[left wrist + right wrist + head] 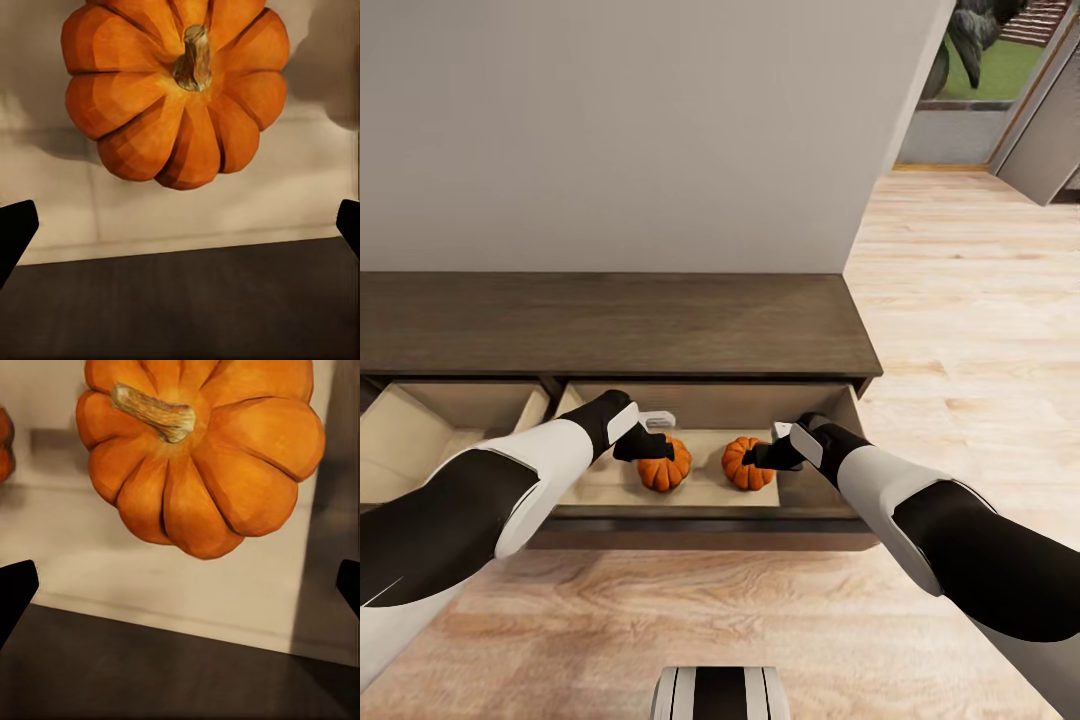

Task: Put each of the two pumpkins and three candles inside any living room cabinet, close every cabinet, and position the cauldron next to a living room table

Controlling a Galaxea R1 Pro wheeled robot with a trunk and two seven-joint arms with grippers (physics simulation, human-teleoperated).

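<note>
Both pumpkins sit side by side on the pale floor of the open drawer (815, 398) in the low dark-brown cabinet (610, 325). The left pumpkin (665, 466) lies just under the left gripper (657, 447), whose fingers are spread apart and hold nothing. The right pumpkin (745, 465) sits below the right gripper (756, 457), also spread apart and empty. Another drawer (420, 425) on the cabinet's left end stands open too.
</note>
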